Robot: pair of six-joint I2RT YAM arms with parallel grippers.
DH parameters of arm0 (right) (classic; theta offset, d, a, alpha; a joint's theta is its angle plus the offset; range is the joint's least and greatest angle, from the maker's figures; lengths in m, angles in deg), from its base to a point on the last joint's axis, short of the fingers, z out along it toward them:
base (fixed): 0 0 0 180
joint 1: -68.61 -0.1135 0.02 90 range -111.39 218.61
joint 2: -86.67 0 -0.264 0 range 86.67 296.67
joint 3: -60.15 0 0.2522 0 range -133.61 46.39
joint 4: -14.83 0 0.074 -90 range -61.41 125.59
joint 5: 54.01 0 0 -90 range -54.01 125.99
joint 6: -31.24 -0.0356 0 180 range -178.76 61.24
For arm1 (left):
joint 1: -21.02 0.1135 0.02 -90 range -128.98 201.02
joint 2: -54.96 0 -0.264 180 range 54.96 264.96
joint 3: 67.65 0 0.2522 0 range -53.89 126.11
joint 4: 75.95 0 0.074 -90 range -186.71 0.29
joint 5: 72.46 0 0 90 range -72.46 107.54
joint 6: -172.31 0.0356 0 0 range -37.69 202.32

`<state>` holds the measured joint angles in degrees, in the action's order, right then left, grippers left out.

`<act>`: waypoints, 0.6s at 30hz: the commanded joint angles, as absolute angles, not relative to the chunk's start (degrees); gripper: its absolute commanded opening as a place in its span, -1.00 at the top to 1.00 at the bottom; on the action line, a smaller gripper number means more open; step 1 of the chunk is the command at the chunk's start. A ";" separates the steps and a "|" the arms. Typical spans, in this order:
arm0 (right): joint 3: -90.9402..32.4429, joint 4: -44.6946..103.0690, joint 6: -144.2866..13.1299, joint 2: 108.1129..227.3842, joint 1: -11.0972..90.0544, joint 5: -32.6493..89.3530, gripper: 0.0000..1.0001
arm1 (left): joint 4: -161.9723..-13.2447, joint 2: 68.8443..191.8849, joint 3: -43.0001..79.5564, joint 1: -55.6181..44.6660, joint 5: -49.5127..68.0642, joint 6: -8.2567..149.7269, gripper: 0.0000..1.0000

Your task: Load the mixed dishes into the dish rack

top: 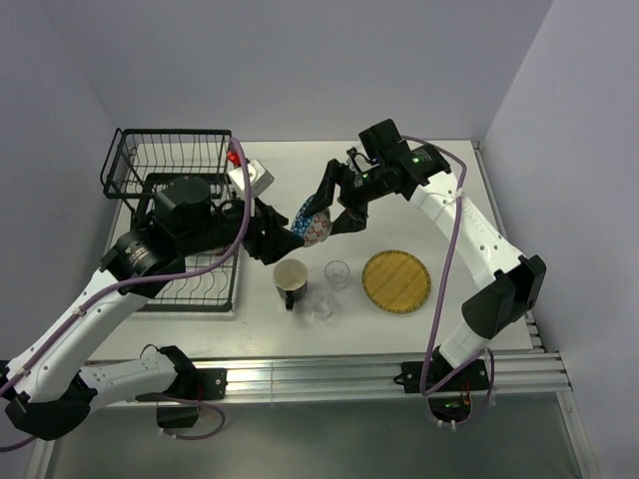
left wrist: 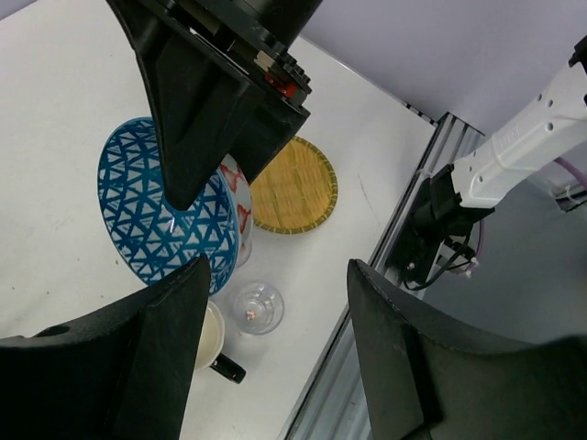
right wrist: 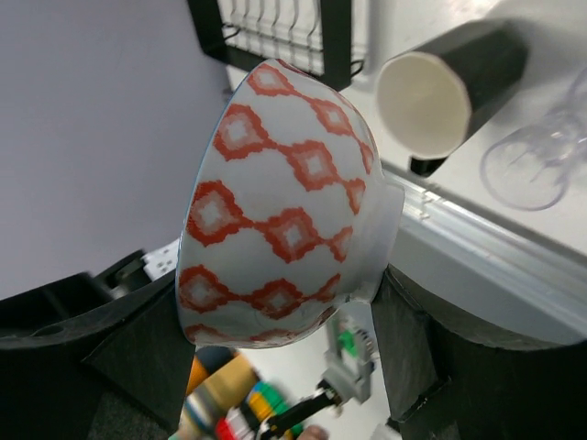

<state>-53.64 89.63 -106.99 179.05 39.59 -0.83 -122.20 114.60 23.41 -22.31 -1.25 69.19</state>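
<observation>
Orange-red bowl [right wrist: 284,202] is tipped on its side in the air over mid-table, with the rim to the left and the foot to the right in the right wrist view. The right gripper [right wrist: 275,312] holds it, fingers set wide, one on each side of the bowl. The bowl's inside is blue, facing the left wrist camera. One dark finger of the right gripper crosses the bowl's blue inside.

The left gripper [left wrist: 275,275] is just beside the bowl on the rack side. Its fingers are apart with nothing between them, and the bowl's lower rim runs behind one finger. Whether it touches is not clear.

In the top view the dark mug [top: 291,279] stands on the table [top: 300,165] just below the bowl, cream inside showing. One clear glass [top: 337,273] is just right of the mug, and the second glass [top: 321,302] is nearer the arm bases, close to both. The yellow plate [top: 396,281] lies flat to the right of the glasses, apart from them.

The dish rack [top: 190,289] is at the left of the table, with the left arm reaching across it. Its upper basket [top: 170,160] is at the far end. A small white block [top: 250,178] with a red part sits on the left arm's wrist.
</observation>
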 commanded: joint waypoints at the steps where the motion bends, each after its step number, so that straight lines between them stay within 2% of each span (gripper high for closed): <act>1: -54.17 85.99 -112.01 175.70 39.95 -8.91 1.00 | -122.05 114.19 23.89 -23.45 -1.27 73.96 -0.35; 5: -53.02 85.20 -113.52 174.65 39.95 -10.15 1.00 | -123.28 114.90 23.72 -23.63 -2.59 75.90 -0.41; 18: -50.64 82.47 -116.68 172.27 39.69 -12.43 1.00 | -125.75 118.59 23.10 -24.42 -6.63 78.54 -0.41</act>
<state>-49.88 85.89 -115.43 175.20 39.61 -9.09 -125.22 118.33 23.27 -23.88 -4.37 76.75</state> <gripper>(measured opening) 0.746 0.703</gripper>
